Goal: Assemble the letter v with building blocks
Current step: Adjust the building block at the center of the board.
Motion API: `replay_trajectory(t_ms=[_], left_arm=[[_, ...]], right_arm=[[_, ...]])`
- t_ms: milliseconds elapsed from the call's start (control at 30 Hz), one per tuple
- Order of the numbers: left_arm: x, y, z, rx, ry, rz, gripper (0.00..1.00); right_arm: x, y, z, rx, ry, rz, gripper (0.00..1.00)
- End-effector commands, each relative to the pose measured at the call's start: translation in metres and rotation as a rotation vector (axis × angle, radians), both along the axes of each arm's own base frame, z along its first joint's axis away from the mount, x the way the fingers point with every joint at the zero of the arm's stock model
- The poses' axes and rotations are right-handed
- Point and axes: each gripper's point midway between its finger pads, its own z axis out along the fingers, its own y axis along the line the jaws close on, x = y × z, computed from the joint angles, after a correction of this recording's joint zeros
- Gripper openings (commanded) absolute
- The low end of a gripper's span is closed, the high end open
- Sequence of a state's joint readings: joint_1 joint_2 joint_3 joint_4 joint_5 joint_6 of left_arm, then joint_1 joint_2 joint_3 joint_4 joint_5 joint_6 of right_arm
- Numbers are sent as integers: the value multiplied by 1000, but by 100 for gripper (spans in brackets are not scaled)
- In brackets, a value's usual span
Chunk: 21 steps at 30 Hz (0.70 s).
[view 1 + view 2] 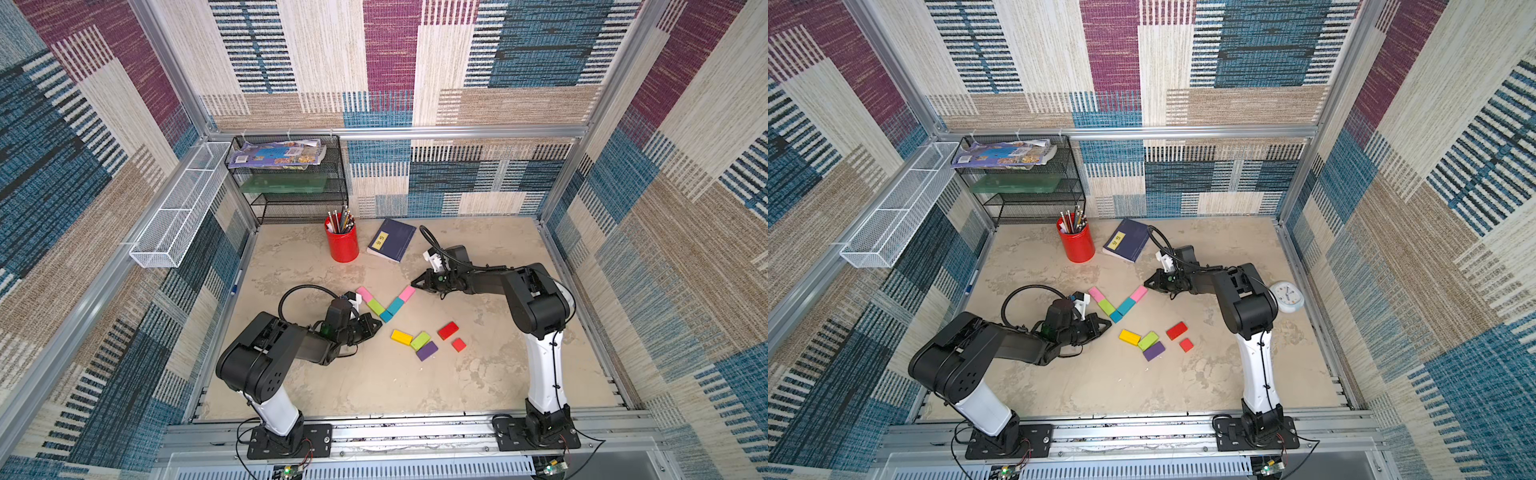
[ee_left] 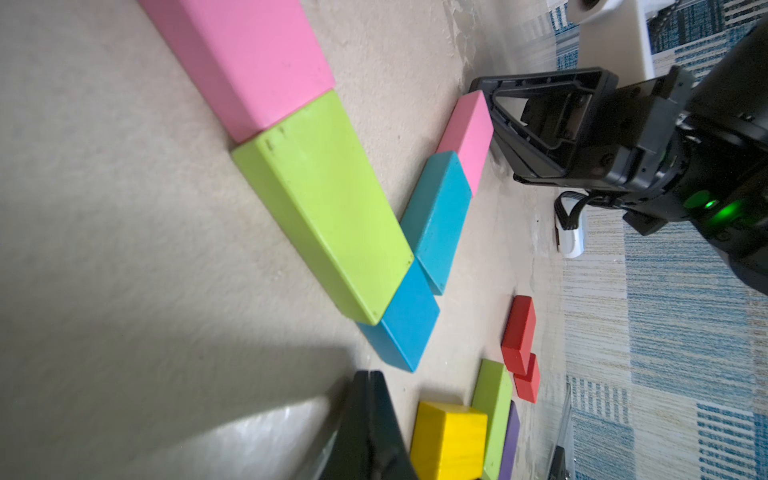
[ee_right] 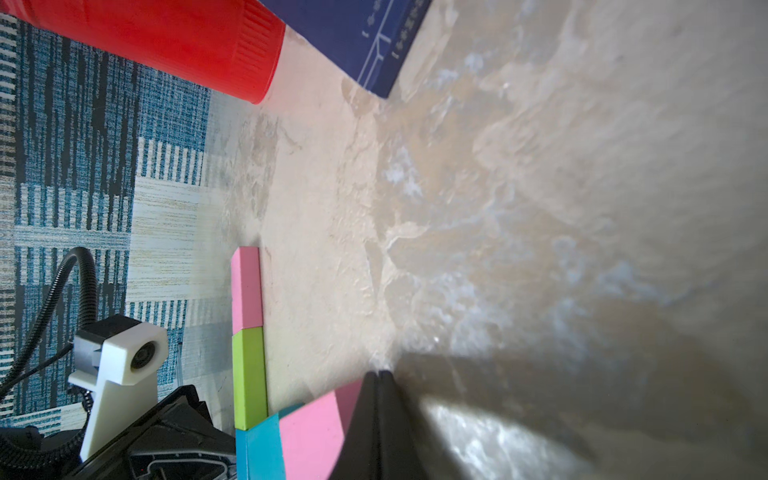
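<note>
Five building blocks lie flat in a V in both top views: pink block (image 1: 365,293), lime block (image 1: 375,306), small teal block (image 1: 386,316) at the point, teal block (image 1: 395,305) and pink block (image 1: 407,292). Loose ones lie nearer the front: yellow block (image 1: 401,336), lime block (image 1: 420,340), purple block (image 1: 427,351), red block (image 1: 448,330) and small red square (image 1: 459,344). My left gripper (image 1: 378,323) (image 2: 368,374) is shut and empty, its tip just left of the V's point. My right gripper (image 1: 414,284) (image 3: 380,372) is shut and empty, its tip against the right pink block's (image 3: 311,432) outer end.
A red pencil cup (image 1: 342,243) and a navy book (image 1: 391,240) stand behind the V. A black wire shelf (image 1: 291,183) fills the back left corner, with a white mesh basket (image 1: 178,208) on the left wall. A white clock (image 1: 1286,296) lies behind the right arm.
</note>
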State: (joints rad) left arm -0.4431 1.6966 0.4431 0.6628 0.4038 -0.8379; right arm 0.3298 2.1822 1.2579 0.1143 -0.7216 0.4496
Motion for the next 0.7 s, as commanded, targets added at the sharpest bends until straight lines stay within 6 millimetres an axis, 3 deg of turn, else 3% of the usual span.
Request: replay_trajectory(t_ms=[0,667], left_arm=[[-27,22,-41,127,172,32,0],[-28,22,-42,124,173,30,0]], right_arm=[[-11,-8,-20,-52,79,-28,0],[-20,-9,-24,-54,95,-31,0]])
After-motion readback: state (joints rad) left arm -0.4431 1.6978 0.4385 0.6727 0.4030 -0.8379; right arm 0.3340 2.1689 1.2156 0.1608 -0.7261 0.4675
